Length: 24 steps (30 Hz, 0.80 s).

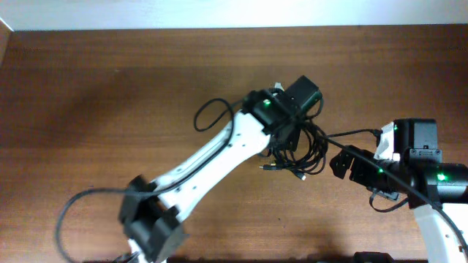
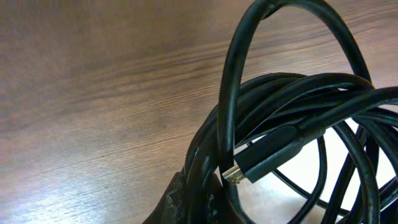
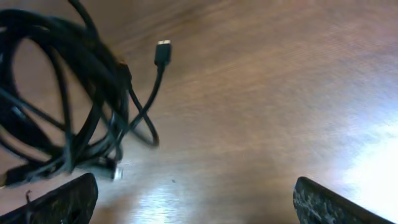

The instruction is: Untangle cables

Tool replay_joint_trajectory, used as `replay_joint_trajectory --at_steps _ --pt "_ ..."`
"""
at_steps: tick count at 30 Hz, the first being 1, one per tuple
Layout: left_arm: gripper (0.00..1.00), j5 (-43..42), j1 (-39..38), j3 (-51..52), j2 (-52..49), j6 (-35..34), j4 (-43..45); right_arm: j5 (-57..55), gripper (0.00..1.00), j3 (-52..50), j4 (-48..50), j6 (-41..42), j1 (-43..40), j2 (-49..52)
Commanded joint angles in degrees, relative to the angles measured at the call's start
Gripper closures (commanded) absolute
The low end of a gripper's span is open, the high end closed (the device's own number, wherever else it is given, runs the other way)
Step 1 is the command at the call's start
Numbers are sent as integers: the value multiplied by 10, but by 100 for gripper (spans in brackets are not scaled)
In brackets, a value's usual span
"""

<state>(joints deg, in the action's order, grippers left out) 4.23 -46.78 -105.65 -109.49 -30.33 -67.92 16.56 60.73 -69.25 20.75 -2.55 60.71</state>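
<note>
- My left end effector is closed tight, pinching the cables where their strands bunch together.
- My right end effector gapes fully wide and holds nothing; the bundle sits at its 10 o'clock.
- The cables hang coiled above the desk, at 3 o'clock from its centre, with one gold-tipped plug showing among the loops.
</note>
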Motion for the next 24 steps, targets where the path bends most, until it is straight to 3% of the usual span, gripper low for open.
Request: replay_joint_trajectory --at_steps 1,6,9,14,20,24 --pt "100 -16 29 -16 75 58 -1 61 1 4 13 -23 -1 -2" --pt "100 -61 83 -16 131 116 -12 138 1 18 39 -47 -1 -7" --pt "100 -188 132 -16 165 197 -5 218 1 36 52 -113 -1 -13" --pt "100 -420 165 -16 176 370 -15 255 1 71 55 -146 -1 -15" --pt "100 -445 194 -16 176 382 -18 283 1 137 45 -146 -1 -15" --pt "100 -563 223 -16 176 436 -7 294 1 153 42 -146 -1 -25"
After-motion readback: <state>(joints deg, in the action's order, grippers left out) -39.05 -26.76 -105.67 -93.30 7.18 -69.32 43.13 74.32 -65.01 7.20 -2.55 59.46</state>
